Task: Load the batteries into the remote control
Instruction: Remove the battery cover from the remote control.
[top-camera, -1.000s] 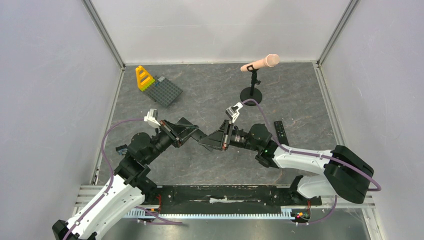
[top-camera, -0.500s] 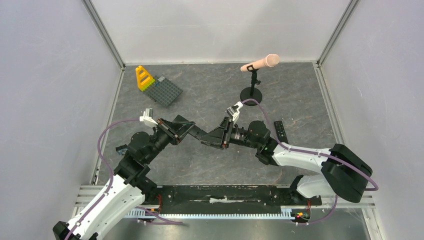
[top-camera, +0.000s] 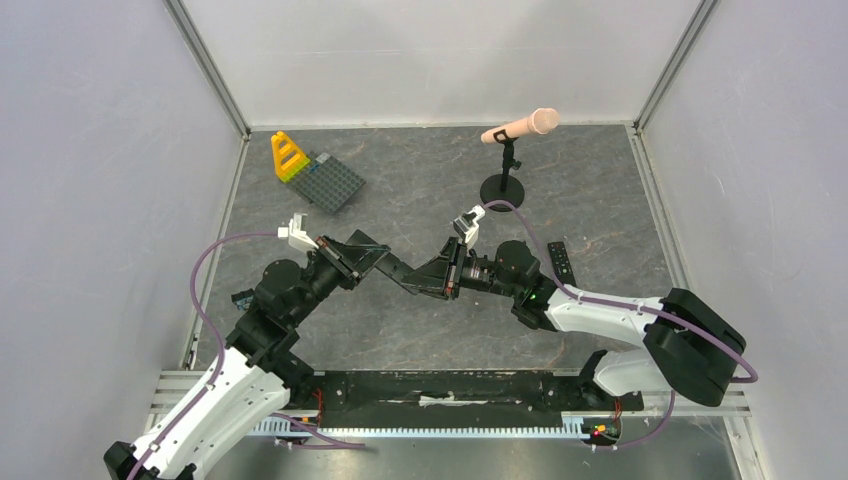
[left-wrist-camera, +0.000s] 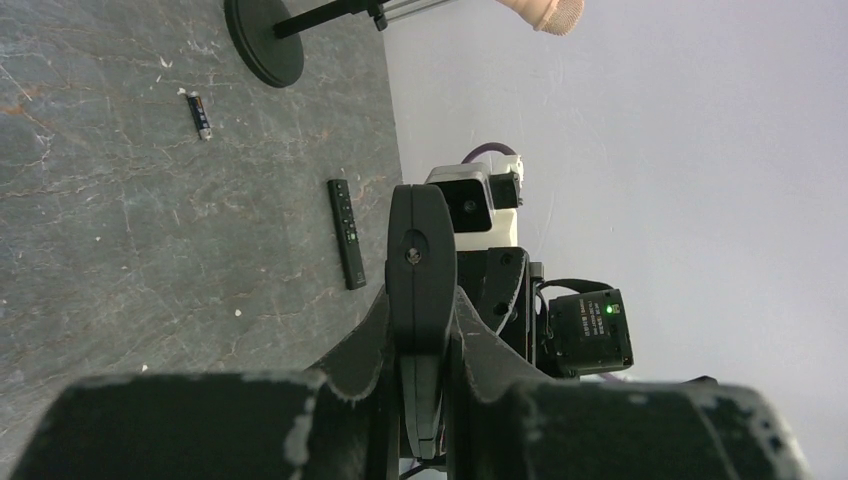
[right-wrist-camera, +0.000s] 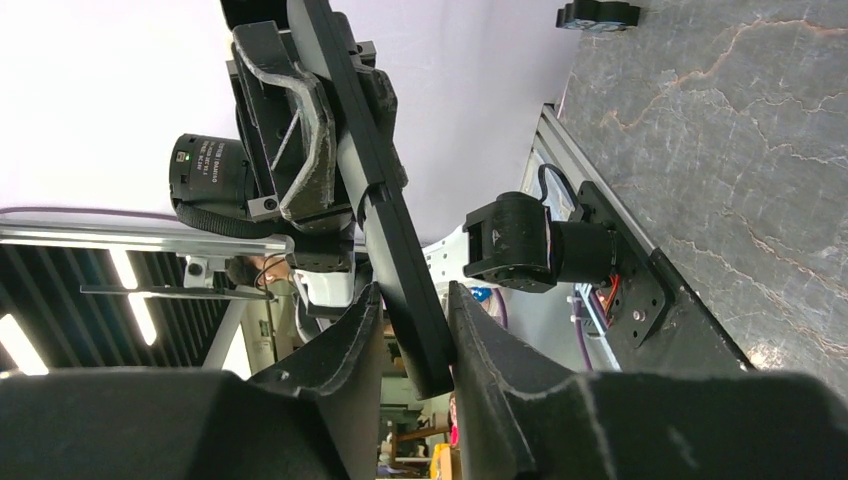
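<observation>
Grey marbled tabletop (top-camera: 420, 190) lies beneath both my claws, which meet mid-frame in the top view. My left claw (left-wrist-camera: 421, 345) is clamped on one end, and my right claw is part open at the other end, of the slim matt-black bar remote control (top-camera: 402, 280), held aloft with its long axis running claw to claw. One tiny dark cylinder battery (left-wrist-camera: 201, 113) lies upper left in the left wrist view, near the round black stand base (left-wrist-camera: 262, 40); my right arm seems nearer.

White arm shells (top-camera: 600, 315), black joints (top-camera: 280, 290) and purple cables (left-wrist-camera: 488, 150)
</observation>
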